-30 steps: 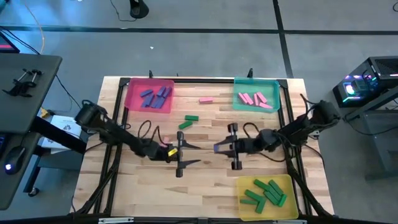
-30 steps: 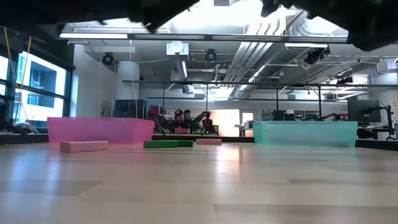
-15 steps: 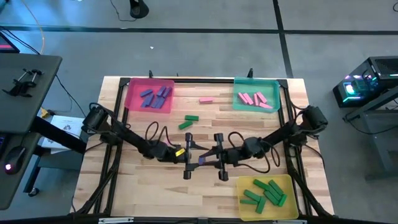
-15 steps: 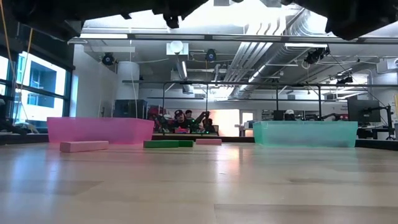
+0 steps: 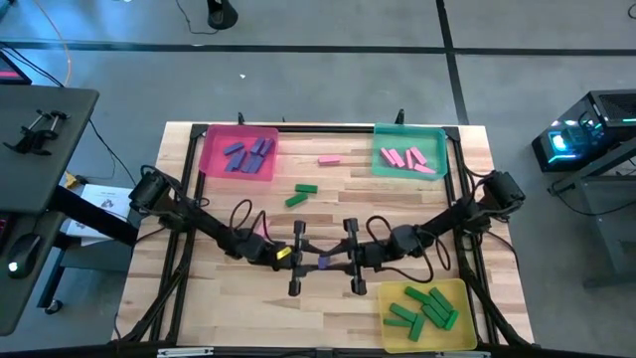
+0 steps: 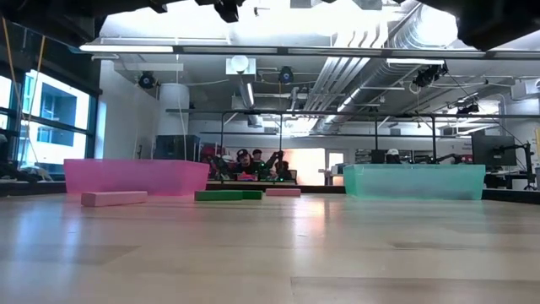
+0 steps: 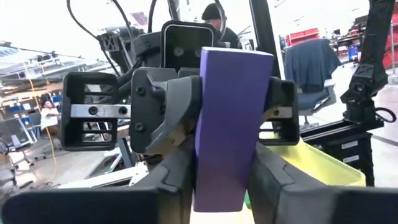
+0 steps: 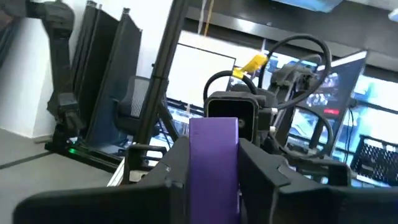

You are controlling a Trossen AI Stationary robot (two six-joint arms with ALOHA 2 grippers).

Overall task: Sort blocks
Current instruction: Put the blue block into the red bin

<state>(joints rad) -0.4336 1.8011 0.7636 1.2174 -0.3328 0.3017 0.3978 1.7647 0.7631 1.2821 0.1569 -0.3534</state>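
At the near edge of the table [image 5: 199, 308], the yellow tray [image 5: 425, 310] is seen filled with a heap of green blocks [image 5: 422, 308]. Just beyond it, at mid-table, the two grippers are met nose to nose above the wood: a purple block [image 5: 323, 263] is held between them. In the left wrist view the purple block [image 7: 230, 124] is seen standing between the left gripper's own fingers and clasped higher up by the right gripper [image 7: 211, 112]. The left gripper [image 5: 303, 261] is closed about the block, as far as can be judged; the right gripper's hold is plainly shown in its own wrist view. A hand-over is judged to be under way.

Farther off, two green blocks [image 5: 301, 194] and two pink blocks [image 5: 329, 159] are left loose on the wood. At the far edge, purple blocks are gathered in the pink tray [image 5: 238, 154] and pink blocks in the teal tray [image 5: 409, 151].

The sorting is judged mostly done: the purple block and four loose ones remain.
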